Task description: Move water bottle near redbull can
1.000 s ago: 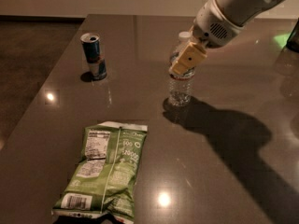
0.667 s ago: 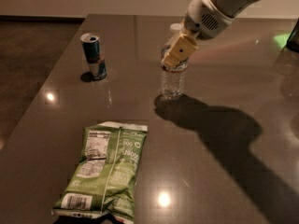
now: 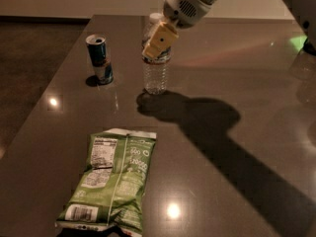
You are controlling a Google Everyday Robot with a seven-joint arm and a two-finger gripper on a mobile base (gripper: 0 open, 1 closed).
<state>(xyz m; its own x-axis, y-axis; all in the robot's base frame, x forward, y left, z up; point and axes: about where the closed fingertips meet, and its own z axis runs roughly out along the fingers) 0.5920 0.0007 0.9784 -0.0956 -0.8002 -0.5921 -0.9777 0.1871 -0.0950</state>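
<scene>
1. The pincer hangs over the far middle of the table. It is clenched on the upper part of the water bottle, with one tan finger lying slanted across the shoulder.
2. The water bottle stands upright in that hold. Its base is at or just above the table, and I cannot tell which.
3. Handling, as a judgement: the bottle is clear, thin and ribbed, so it is probably light and its walls likely give under a hard squeeze. It is smooth, so it may slip or swing if carried fast. The stiffest place to grip looks like the shoulder and neck, where the pincer already sits. A hold that high lets the bottom sway, so a low, slow carry suits it.
4. The redbull can stands upright at about 9 o'clock from the bottle, near but apart from it. It is slim and looks easy to knock over.
5. A green chip bag lies flat at about 7 o'clock, well apart from both.
</scene>
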